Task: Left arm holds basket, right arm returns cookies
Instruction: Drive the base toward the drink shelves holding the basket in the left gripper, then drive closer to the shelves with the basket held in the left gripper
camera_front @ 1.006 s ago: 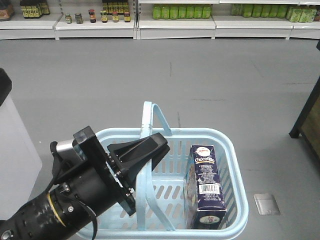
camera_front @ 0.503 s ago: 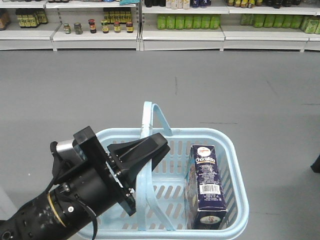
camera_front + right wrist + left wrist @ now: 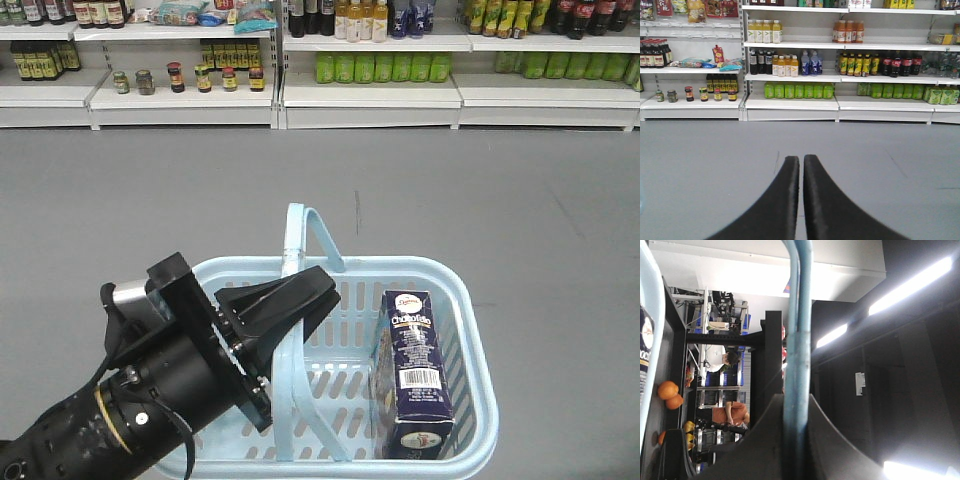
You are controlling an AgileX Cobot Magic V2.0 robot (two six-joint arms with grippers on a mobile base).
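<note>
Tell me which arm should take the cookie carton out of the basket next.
Right. The left gripper is clamped on the basket handle; the right gripper is empty, jaws together, facing the shelves, free for the cookie carton.

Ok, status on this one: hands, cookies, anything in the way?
Left hand shut on basket handle. Right hand shut, empty, facing store shelves. Cookie carton inside basket, right of handle. Nothing covering it.

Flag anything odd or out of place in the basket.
Nothing stands out. The cookies sit intact at the right of the basket, and the left gripper is shut on the handle.
</note>
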